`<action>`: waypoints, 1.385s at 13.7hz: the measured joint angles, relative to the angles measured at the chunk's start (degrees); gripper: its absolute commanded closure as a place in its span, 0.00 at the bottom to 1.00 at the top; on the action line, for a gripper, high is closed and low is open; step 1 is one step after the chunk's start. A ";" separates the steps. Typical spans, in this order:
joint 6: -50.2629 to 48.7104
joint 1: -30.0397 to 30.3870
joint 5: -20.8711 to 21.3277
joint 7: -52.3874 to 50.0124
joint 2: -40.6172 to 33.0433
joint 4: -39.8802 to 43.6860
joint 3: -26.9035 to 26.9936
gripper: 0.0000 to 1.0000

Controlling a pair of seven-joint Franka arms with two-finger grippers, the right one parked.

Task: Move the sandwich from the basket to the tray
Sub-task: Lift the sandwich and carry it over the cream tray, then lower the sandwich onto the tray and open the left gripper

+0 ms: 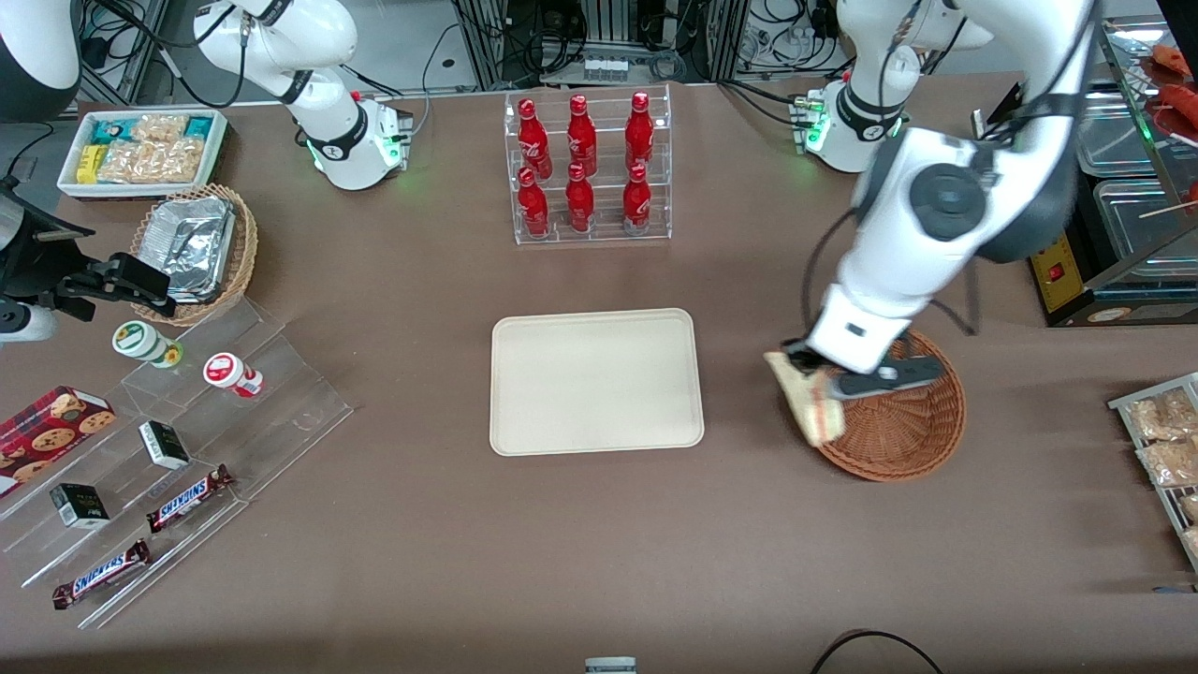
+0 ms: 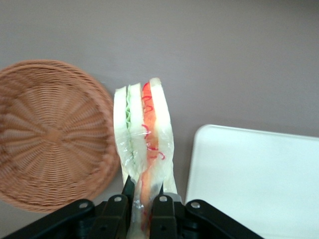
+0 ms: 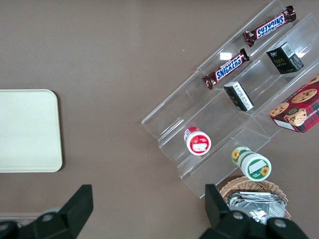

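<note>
— Front view: what counted?
— One sandwich [image 1: 812, 404], one round woven basket [image 1: 903, 432], one cream tray [image 1: 596, 381]. Six red bottles [image 1: 582, 163] in a clear rack, three above three. Two Snickers bars [image 1: 188, 496] on clear steps [image 1: 215, 412], alongside two small dark boxes [image 1: 163, 444], two lidded cups [image 1: 233, 373] and one cookie box [image 1: 51, 421]. One white box of snack packets [image 1: 145, 150], one tan basket with foil trays [image 1: 201, 248].

— Surface and room?
— Brown cloth-covered table [image 1: 393, 524], edge to edge. Cables and metal frames farther from the camera than the bottle rack. Steel trays under a glass case at the working arm's end.

— Gripper?
— Gripper [image 1: 812, 373] clamped on the sandwich, raised over the basket's rim on the side toward the tray. In the left wrist view, black fingers [image 2: 160, 209] pinching the wrapped wedge [image 2: 144, 149] at one end, the grip plainly closed on it.

— Sandwich itself?
— Off the basket floor, held in the air between basket centre and tray, apart from the tray. Long axis running straight out from the fingers in the wrist view, free end pointing away from the gripper. Bread slices on edge, green layer on the basket [image 2: 50, 134] side, red layer on the tray [image 2: 254, 179] side. In the front view, tilted, free end lower and nearer the camera.
</note>
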 measured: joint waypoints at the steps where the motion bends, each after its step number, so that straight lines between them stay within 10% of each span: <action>1: 0.01 -2.40 0.00 -0.81 1.96 1.77 -0.06 1.00; 18: 4.88 -23.07 3.67 -10.03 32.30 22.15 0.06 1.00; 19: 4.93 -23.11 3.94 -10.04 32.49 22.16 0.06 0.87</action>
